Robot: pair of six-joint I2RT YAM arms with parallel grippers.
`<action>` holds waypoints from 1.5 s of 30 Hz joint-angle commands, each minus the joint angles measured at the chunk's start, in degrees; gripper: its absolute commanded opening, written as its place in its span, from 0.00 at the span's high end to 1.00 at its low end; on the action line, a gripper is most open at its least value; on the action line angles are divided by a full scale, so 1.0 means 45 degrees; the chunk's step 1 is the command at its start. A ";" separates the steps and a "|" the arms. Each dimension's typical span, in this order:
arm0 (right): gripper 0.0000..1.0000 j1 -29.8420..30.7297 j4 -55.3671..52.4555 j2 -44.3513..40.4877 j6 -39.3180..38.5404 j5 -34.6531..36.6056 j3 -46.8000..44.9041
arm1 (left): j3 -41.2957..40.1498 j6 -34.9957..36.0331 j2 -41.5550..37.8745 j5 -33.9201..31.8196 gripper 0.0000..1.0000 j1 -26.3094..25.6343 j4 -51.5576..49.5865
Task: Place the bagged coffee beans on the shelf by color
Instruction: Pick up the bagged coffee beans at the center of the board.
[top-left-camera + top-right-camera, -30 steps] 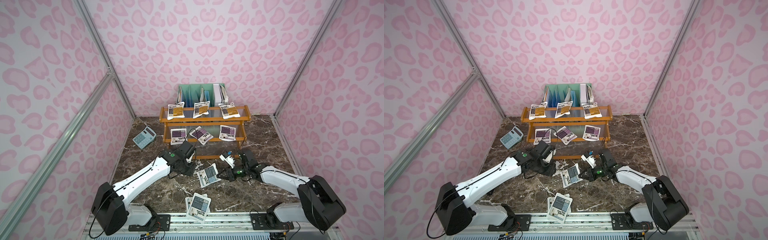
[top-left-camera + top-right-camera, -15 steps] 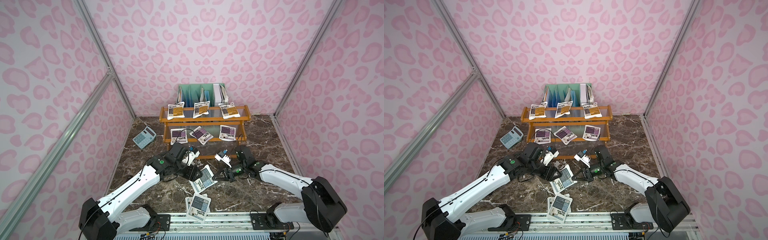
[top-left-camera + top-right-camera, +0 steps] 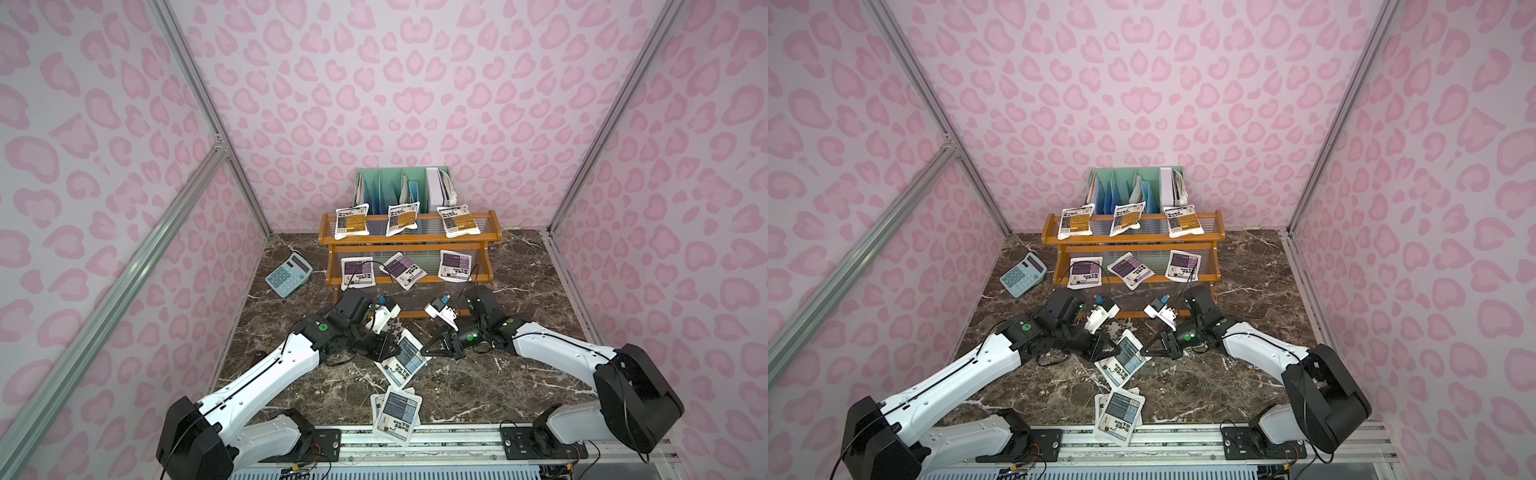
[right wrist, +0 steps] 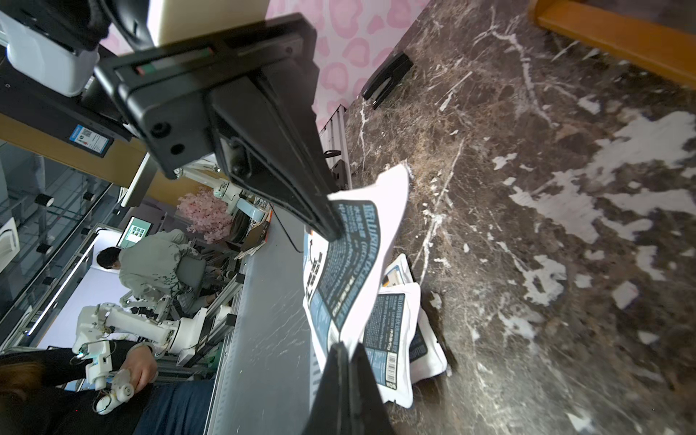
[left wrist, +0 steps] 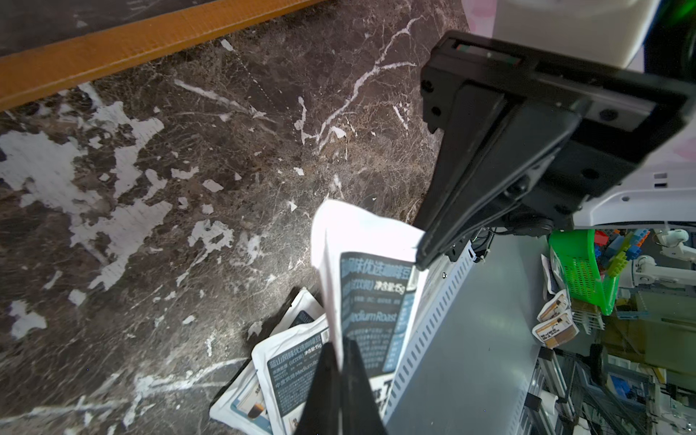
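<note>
Pinching pouch (image 5: 373, 301) edge: left tool (image 5: 341, 350)

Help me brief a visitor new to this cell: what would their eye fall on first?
Probably the pink spotted walls all round, then the left tool and right tool both pinching one grey-blue coffee pouch over the marble table. Behind them, the wooden shelf shows a row of yellow-orange pouches on top and purple pouches below.
</note>
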 commanded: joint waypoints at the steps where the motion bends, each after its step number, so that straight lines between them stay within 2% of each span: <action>1: 0.98 -0.0183 0.0699 0.0048 0.0122 0.1012 0.0137 | -0.0253 -0.0534 -0.0234 -0.0539 1.00 0.0010 -0.0055; 2: 0.88 -0.0185 0.0640 0.0046 0.0113 0.1346 0.0146 | -0.0346 -0.0754 -0.0321 -0.1301 1.00 0.0033 -0.0169; 4: 0.65 -0.0174 0.0742 0.0048 0.0250 0.2137 0.0115 | -0.0759 -0.1640 -0.0500 -0.3900 1.00 0.0162 -0.0481; 6: 0.56 -0.0195 0.1317 0.0085 0.0707 0.2738 -0.0109 | -0.1257 -0.2960 -0.0606 -0.6416 1.00 0.0325 -0.0856; 8: 0.55 -0.0220 0.2144 0.0176 0.1353 0.3138 -0.0405 | -0.1856 -0.3874 -0.0707 -0.7338 1.00 0.0650 -0.0593; 13: 0.55 -0.0037 0.4225 0.0382 0.2783 0.3470 -0.0961 | -0.2923 -0.4914 -0.1420 -0.6889 1.00 0.0893 0.1819; 17: 0.53 0.0444 0.4410 0.0935 0.2675 0.3565 -0.0592 | -0.3351 -0.5646 -0.2257 -0.6719 1.00 0.1527 0.2971; 21: 0.53 0.0690 0.4039 0.1827 0.2289 0.3544 0.0092 | -0.3950 -0.7134 -0.2829 -0.6078 1.00 0.2482 0.4694; 28: 0.53 0.1021 0.4093 0.2690 0.1984 0.3255 0.1085 | -0.4656 -1.0111 -0.1978 -0.5286 1.00 0.2702 0.8506; 33: 0.53 0.1335 0.3755 0.3122 0.1656 0.3241 0.1700 | -0.4947 -1.1463 -0.1203 -0.4797 1.00 0.2712 1.0500; 40: 0.52 0.1379 0.3841 0.3250 0.1576 0.3432 0.1715 | -0.5338 -1.2450 -0.0769 -0.4142 1.00 0.2761 1.1964; 45: 0.52 0.1339 0.3791 0.3335 0.1505 0.3625 0.1788 | -0.5448 -1.2410 -0.1079 -0.3992 1.00 0.2761 1.1792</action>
